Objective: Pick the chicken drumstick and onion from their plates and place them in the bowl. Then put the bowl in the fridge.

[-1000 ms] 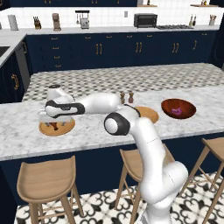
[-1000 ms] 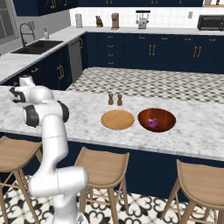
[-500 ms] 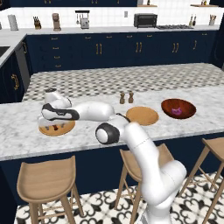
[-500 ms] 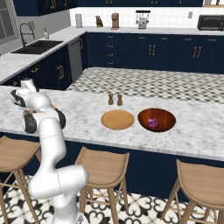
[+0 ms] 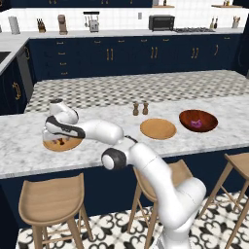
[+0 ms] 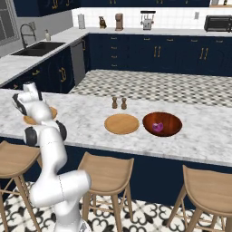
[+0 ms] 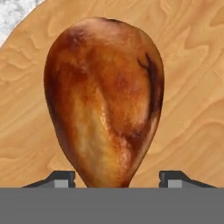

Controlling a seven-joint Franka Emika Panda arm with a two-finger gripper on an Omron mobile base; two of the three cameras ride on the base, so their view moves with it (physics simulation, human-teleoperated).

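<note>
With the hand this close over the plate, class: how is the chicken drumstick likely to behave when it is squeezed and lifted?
The chicken drumstick looks glossy, so it may be slippery. Its rounded, tapering body could squirt out of or pivot between the fingertips flanking its narrow end. It lies flat on the plate, so it probably won't roll away before the hand closes.

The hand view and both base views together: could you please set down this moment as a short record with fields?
drumstick: lying on the left plate, between the jaws
gripper: low over that plate, jaws either side of the drumstick, not clearly touching it
onion: in the bowl
middle plate: bare, beside the bowl
shakers: two, upright behind the middle plate
</note>
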